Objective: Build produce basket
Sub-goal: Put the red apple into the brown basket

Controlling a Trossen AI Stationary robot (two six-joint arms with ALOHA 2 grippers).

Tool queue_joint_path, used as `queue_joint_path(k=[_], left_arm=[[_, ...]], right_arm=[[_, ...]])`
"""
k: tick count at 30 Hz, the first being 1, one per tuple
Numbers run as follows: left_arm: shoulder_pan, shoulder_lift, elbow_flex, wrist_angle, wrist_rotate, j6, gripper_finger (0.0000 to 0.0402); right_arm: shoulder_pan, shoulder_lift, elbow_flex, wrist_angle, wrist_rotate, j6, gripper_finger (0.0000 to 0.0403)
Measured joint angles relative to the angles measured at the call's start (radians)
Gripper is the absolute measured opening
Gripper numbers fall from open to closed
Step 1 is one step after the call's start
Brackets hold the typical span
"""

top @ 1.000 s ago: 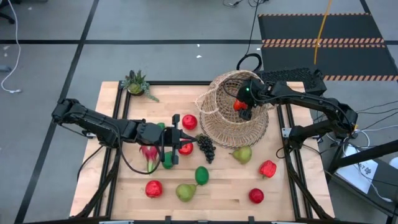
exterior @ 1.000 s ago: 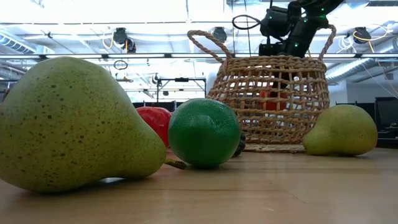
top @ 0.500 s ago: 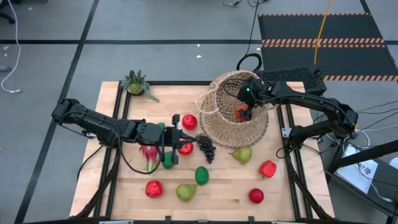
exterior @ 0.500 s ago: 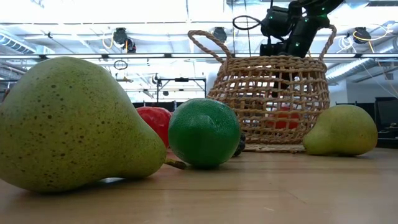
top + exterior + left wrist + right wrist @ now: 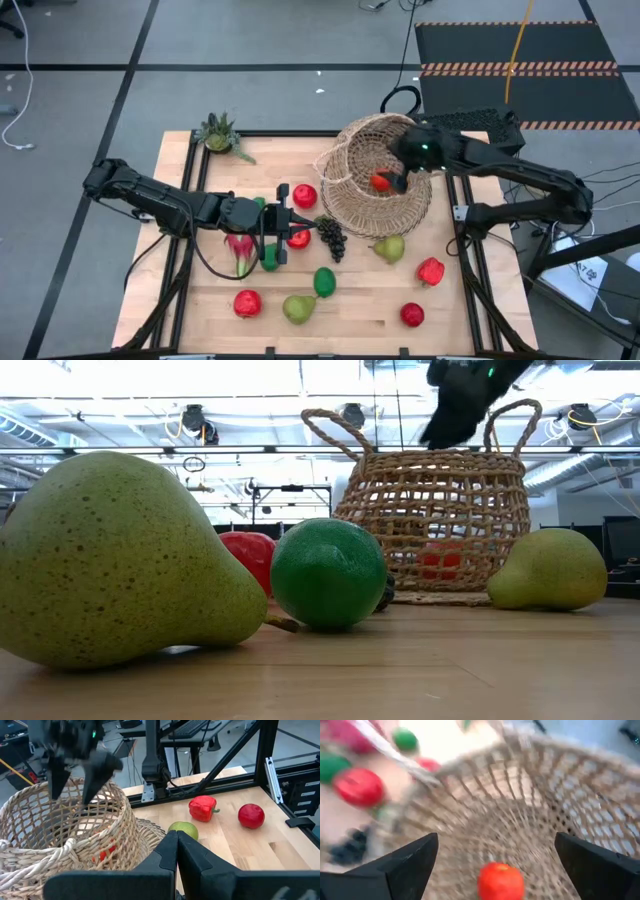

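right gripper (image 5: 400, 180): over the basket (image 5: 350, 205), fingers wide apart and empty, now pulling up and back
what changed: the red-orange fruit (image 5: 500, 882) it held a second ago now sits on the basket floor
left gripper (image 5: 298, 222): mid-counter among the loose fruit, fingers together, hasn't budged
meaning: one more in, but pears, limes, apples and grapes are still out on the counter (image 5: 370, 300), so lots left

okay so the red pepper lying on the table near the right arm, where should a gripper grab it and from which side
Probably the pepper's blocky body, from straight above, jaws closing across its narrower width. It lies on its side with its thin green stem sticking out, too slim to hold well. The table around it is bare; the pear and apple sit apart, leaving room for open fingers.
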Motion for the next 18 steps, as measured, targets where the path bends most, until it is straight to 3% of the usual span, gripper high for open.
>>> queue_joint_path(k=[11,18], left_arm=[[0.000,0.000,0.000,-0.104,-0.007,-0.013,0.0016],[-0.004,0.000,0.000,-0.214,-0.026,-0.106,0.0089]], right_arm=[[0.462,-0.140,0.000,-0.019,0.262,0.156,0.0393],[0.725,-0.120,0.000,0.005,0.518,0.174,0.0393]])
